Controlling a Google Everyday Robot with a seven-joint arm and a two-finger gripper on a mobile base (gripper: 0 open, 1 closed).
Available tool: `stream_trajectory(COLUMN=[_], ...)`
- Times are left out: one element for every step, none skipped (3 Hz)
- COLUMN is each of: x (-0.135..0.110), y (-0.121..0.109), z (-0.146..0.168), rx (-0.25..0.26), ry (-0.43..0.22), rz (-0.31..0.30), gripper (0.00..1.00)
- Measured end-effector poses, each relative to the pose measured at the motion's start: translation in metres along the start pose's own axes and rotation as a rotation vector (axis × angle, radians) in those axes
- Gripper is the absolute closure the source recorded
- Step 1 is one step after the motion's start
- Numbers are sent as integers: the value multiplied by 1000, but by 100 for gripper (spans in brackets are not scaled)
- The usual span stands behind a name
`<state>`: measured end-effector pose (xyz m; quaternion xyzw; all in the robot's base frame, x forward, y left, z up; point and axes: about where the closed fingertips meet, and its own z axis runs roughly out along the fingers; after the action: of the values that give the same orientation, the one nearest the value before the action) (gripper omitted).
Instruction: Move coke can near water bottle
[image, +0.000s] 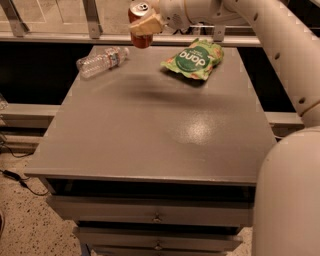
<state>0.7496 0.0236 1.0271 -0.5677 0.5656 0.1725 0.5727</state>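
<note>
The red coke can with its silver top hangs in the air above the far edge of the grey table. My gripper is shut on the can, its tan fingers wrapped across the can's middle. The water bottle, clear and crinkled with a label band, lies on its side at the table's far left corner. The can is up and to the right of the bottle, apart from it.
A green snack bag lies at the far right of the table. My white arm reaches in from the right. A metal railing runs behind the table. Drawers sit below the front edge.
</note>
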Motion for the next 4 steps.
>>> stream_trajectory(x=[10,22,36,47], y=[-6,-12,-16,-16], z=[25,42,54,68], rx=[-7,-12,-32,-59], ry=[13,27,18,13], rz=[24,53,124,179], gripper=[100,100,100,100])
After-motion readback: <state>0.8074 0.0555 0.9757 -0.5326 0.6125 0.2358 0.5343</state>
